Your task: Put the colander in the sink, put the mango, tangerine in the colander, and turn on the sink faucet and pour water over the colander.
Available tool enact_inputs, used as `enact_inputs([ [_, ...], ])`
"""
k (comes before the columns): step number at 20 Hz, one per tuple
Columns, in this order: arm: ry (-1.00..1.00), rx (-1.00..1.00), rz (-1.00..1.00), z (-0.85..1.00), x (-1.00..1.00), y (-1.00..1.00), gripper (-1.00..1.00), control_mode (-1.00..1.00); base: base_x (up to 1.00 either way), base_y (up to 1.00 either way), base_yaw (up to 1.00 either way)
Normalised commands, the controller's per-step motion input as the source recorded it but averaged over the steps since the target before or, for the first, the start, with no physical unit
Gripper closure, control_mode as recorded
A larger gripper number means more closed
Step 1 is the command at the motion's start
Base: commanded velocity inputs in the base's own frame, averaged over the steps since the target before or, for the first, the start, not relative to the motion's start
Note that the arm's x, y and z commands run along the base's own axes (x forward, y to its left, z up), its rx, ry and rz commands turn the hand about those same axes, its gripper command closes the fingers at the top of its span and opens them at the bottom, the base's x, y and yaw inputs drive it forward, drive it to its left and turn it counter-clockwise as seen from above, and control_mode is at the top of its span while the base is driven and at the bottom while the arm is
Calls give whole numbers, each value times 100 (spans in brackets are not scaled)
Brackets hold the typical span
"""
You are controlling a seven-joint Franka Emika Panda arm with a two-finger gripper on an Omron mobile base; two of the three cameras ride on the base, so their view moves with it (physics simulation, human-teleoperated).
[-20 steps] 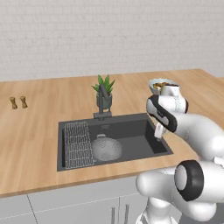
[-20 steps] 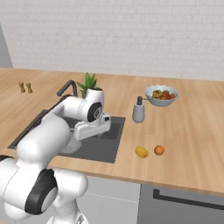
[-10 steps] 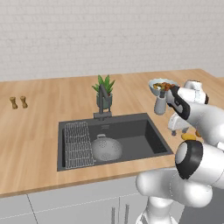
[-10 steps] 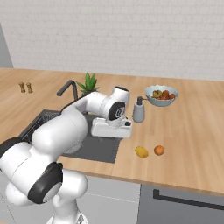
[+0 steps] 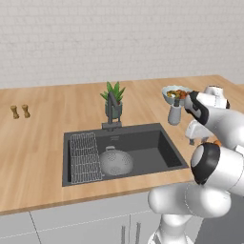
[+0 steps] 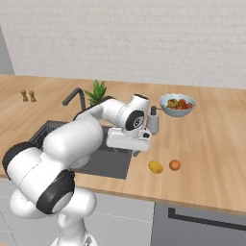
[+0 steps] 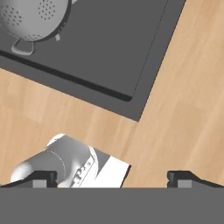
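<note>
the arm has swung from over the sink (image 5: 169,153) to the counter right of it, so the colander (image 5: 116,163) step reads as done; it sits in the sink beside the rack. gripper (image 6: 136,152), fingertips wide apart and empty, hangs above the counter just left of the mango (image 6: 155,166); tangerine (image 6: 175,165) lies beyond. a grey dispenser (image 6: 153,121) stands near, behind the hand.
</note>
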Motion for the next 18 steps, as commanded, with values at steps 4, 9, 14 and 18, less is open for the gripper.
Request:
enact_inputs([
  [4, 0, 0, 0, -8, 16, -13, -100, -100, 0, 0, 0],
  [9, 0, 0, 0, -9, 9, -9, -100, -100, 0, 0, 0],
  [14, 0, 0, 0, -17, 4, -13, -100, -100, 0, 0, 0],
  [18, 0, 0, 0, -25, 3, -12, -100, -100, 0, 0, 0],
])
